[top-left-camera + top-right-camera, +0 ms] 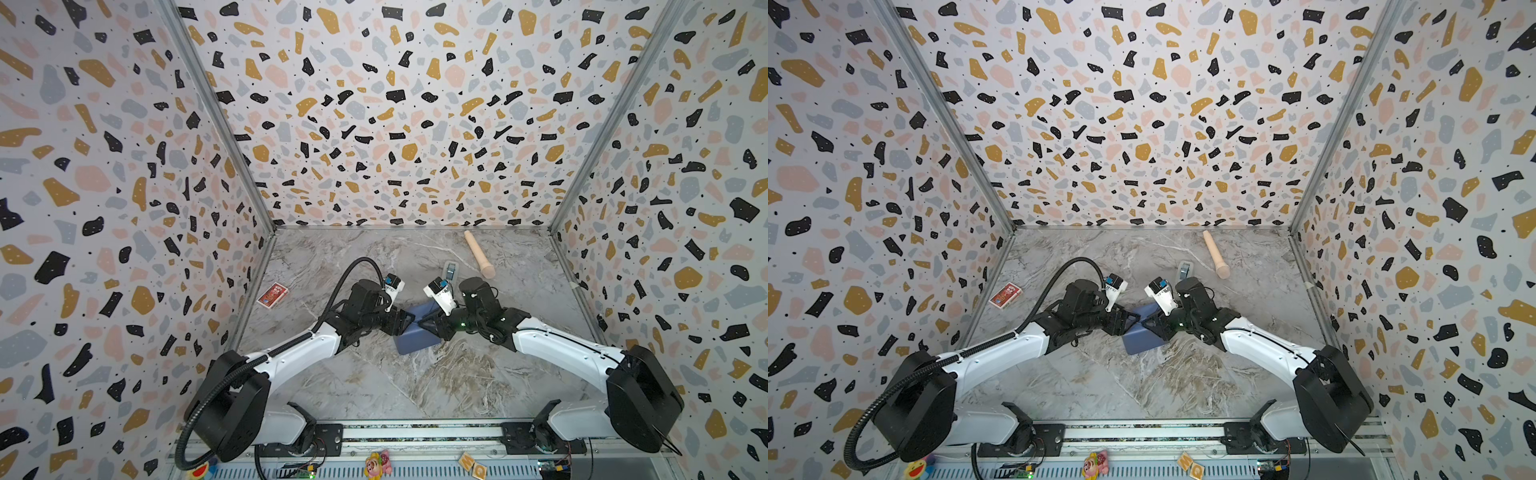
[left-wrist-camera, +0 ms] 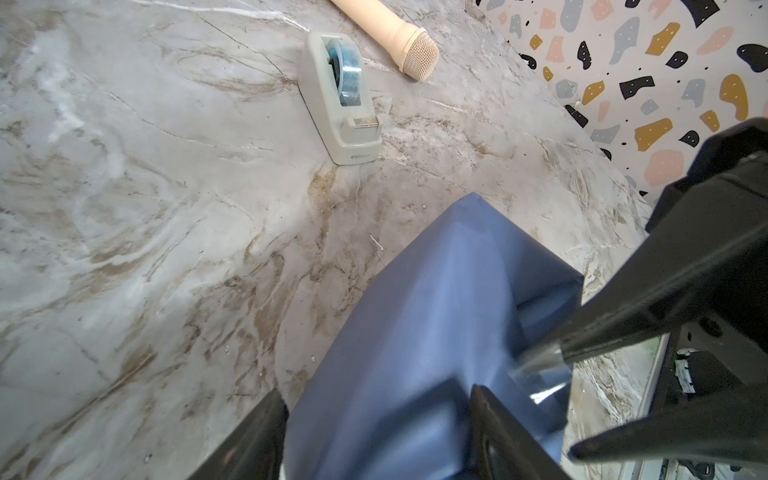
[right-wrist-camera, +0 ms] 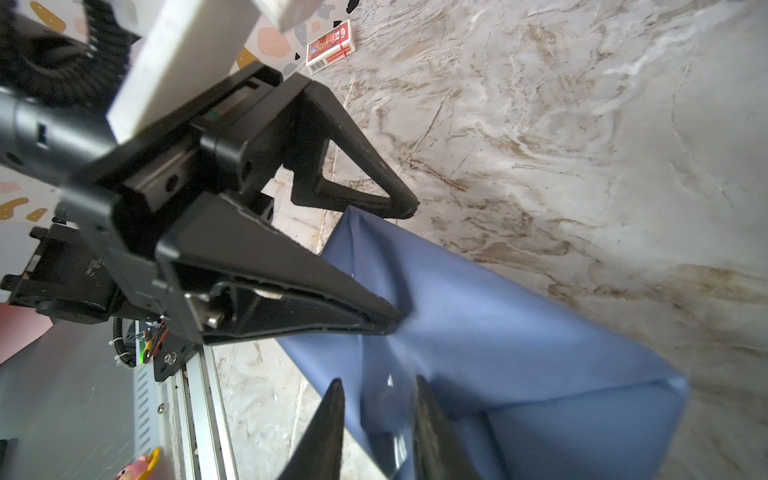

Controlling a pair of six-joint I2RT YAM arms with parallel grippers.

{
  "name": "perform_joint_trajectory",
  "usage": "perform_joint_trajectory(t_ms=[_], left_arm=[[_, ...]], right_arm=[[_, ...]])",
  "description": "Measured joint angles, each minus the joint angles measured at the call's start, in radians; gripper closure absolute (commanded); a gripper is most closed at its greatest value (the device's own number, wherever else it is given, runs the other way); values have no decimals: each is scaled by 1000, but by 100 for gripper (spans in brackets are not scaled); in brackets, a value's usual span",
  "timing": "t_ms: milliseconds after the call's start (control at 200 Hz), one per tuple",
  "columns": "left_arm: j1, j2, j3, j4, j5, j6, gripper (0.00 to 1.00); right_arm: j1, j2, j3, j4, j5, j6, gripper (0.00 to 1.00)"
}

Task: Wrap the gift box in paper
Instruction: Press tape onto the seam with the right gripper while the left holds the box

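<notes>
1. Terrazzo-patterned walls (image 1: pixel 395 104), speckled black, ochre, pink and grey, close the booth in on three sides.
2. The grey marble-look surface (image 1: pixel 374 382) fills the floor of the booth, with a metal rail (image 1: pixel 415 432) along its near edge.
3. The two arms reach in from the near corners and meet at mid-surface.
4. The paper (image 1: pixel 415 340), dull blue, lies at mid-surface folded around a boxy shape. The gift box itself is hidden under it.
5. The left gripper (image 3: pixel 401 268) has its jaws spread wide, one tip at the parcel's edge and the other on the paper.
6. The right gripper (image 2: pixel 557 405) has its jaws parted over the paper.
7. A beige microphone (image 1: pixel 479 254) lies near the back wall.
8. A grey tape dispenser (image 1: pixel 450 270) stands just beside the microphone.
9. A red card pack (image 1: pixel 272 295) lies by the left wall.
</notes>
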Motion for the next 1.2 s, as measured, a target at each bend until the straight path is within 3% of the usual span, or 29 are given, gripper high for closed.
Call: perform_joint_trajectory(t_ms=[496, 826, 1091, 1202], left_arm=[[0, -1, 0, -1, 5, 0, 31], [0, -1, 0, 0, 3, 0, 31], [0, -2, -1, -1, 8, 0, 31], [0, -2, -1, -1, 8, 0, 31]], right_arm=[[-9, 5, 14, -3, 6, 3, 53], [-62, -3, 14, -22, -77, 26, 42], [-127, -89, 14, -61, -98, 38, 41], [-128, -128, 15, -76, -91, 37, 52]])
